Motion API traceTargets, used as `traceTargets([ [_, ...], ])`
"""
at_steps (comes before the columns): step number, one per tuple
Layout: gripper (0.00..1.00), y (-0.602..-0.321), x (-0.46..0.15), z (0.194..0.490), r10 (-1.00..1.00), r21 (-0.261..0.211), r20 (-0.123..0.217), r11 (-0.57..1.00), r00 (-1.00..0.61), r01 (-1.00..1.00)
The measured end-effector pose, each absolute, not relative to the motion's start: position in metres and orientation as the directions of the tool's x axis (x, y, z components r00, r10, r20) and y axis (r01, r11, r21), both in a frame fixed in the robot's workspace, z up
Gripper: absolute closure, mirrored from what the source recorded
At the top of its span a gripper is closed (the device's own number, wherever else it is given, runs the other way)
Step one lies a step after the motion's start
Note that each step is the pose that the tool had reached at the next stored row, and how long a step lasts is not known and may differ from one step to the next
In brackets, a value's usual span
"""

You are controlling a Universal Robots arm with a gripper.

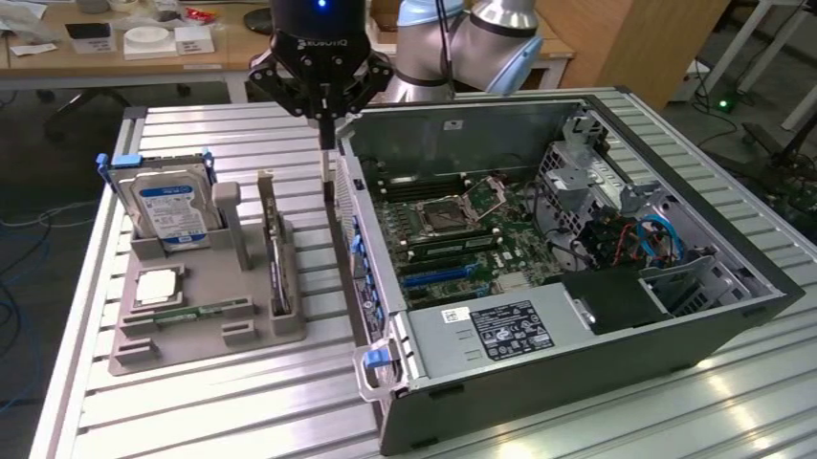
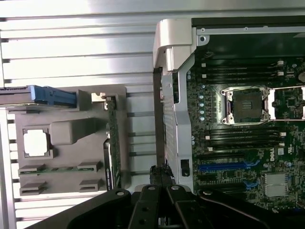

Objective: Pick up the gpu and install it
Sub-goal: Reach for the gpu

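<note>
One thin green card, the gpu [image 1: 272, 253], stands on edge in a slot of the grey holder tray [image 1: 153, 346], which lies just beside the computer case [image 1: 575, 373] on the exterior view's left. Its pale bracket end points away from the camera. Set upright like this, the card offers its long top edge to a pinch from above, which is probably why the tray holds it so. The hard drive [image 1: 172, 206], the processor [image 1: 156, 285] and the memory stick [image 1: 191, 312] sit in their own seats farther from the case, each kept apart so that one can be taken without disturbing the others. The case lies on its side with its open face up, so the motherboard [image 1: 441, 229] and its blue expansion slots [image 1: 441, 277] face upward and can be reached straight down. The gripper [image 1: 328, 142] hangs over the narrow gap between the case's outer wall and the tray, its fingers pressed together, with nothing that I can make out between them. Directly under the tips a thin upright strip [image 1: 336, 210] runs along that wall; whether the fingers touch it, and what it is, I cannot tell. The gpu is untouched, and no card sits in the case's slots
</note>
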State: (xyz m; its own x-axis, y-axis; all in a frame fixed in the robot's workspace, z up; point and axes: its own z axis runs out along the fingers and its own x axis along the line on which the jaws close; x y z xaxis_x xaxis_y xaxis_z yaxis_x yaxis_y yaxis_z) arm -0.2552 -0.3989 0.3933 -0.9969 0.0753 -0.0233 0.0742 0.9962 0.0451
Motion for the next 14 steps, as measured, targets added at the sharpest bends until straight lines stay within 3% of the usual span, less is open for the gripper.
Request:
traceTargets([
  [14,0.90,-0.399,-0.273,0.393,0.075,0.045,-0.023,0.996,-0.997,0.074],
])
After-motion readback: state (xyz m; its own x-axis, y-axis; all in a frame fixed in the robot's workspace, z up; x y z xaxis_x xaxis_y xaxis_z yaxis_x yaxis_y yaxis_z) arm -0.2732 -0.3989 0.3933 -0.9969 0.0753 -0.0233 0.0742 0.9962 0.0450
